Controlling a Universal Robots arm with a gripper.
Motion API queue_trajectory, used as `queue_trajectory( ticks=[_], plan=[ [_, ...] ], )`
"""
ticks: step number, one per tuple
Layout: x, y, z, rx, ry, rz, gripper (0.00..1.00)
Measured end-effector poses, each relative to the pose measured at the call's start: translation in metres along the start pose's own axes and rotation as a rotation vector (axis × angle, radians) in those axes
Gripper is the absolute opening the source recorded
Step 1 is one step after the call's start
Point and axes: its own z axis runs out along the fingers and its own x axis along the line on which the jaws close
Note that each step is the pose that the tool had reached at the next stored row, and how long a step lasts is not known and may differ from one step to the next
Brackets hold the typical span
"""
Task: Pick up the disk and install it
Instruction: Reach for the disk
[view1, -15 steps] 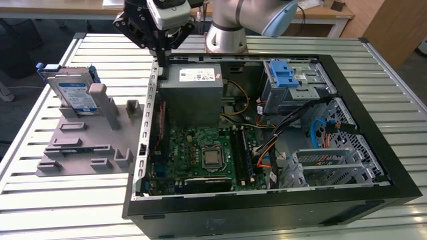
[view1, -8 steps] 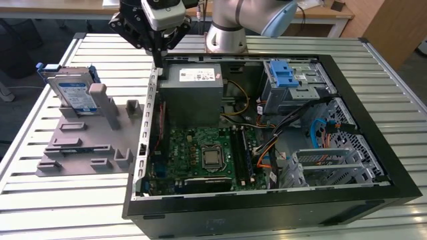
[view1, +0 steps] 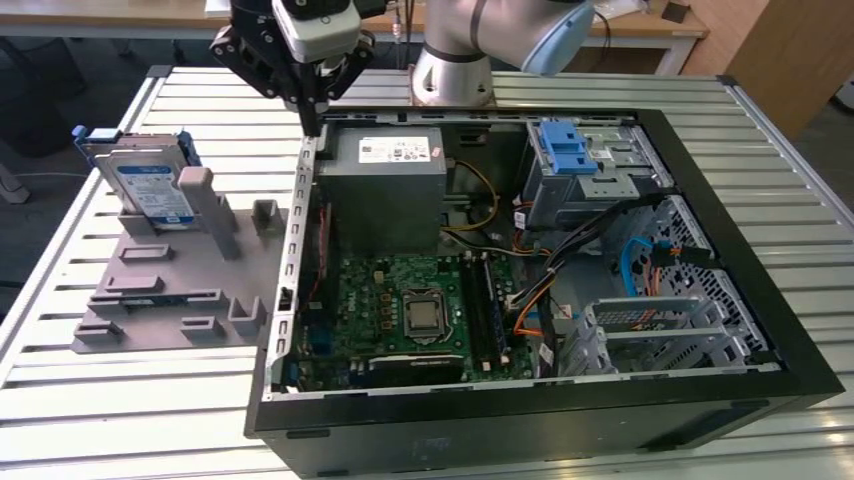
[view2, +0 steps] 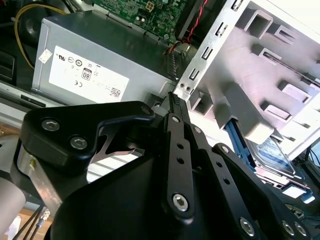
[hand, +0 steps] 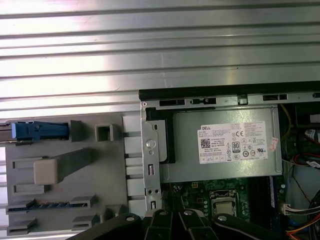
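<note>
Currently | gripper (view1: 311, 122) hovers over computer case (view1: 534, 425) wall, fingers closed together, empty | disk (view1: 144, 185) stands upright in grey holder (view1: 160, 300), well apart, likely propped for easy grasping

Gripper (view1: 316, 124) pointing straight down, fingers (view2: 178, 150) pressed together.

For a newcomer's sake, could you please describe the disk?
To the exterior view's left of the open computer case lies a grey fixture. At its far end stands the disk: silver, with a white-and-blue label and blue rails, unlike the larger grey power supply inside the case.
</note>
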Motion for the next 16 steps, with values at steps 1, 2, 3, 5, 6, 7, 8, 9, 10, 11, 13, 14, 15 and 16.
queue_trajectory(
  ticks=[1, 2, 3, 5, 6, 7, 8, 9, 10, 11, 13, 14, 15, 16],
  plan=[
    [0.0008, -0.0001, 0.0001, 0.0, 0.0, 0.0, 0.11],
    [0.0016, -0.0001, 0.0002, -0.0001, -0.0001, 0.0, 0.11],
    [0.0031, -0.0002, 0.0004, 0.0, 0.0, 0.0, 0.11],
    [0.0048, -0.0004, 0.0005, 0.0, 0.0, 0.0, 0.11],
    [0.0056, -0.0004, 0.0006, 0.0, 0.0, 0.0, 0.11],
    [0.0065, -0.0005, 0.0007, 0.0, 0.0, 0.0, 0.11],
    [0.0073, -0.0006, 0.0008, -0.0001, 0.0, 0.0, 0.11],
    [0.0081, -0.0006, 0.0009, 0.0, 0.0, 0.0, 0.11],
    [0.009, -0.0007, 0.001, 0.0, 0.0, 0.0, 0.11],
    [0.0099, -0.0008, 0.0011, -0.0001, -0.0001, 0.0, 0.11],
    [0.0115, -0.0009, 0.0012, -0.0001, 0.0, 0.0, 0.11],
    [0.0123, -0.0009, 0.0013, 0.0, 0.0, 0.0, 0.11],
    [0.0131, -0.001, 0.0014, 0.0, 0.0, 0.0, 0.11],
    [0.0139, -0.001, 0.0014, 0.0, 0.0, 0.0, 0.11]
  ],
)
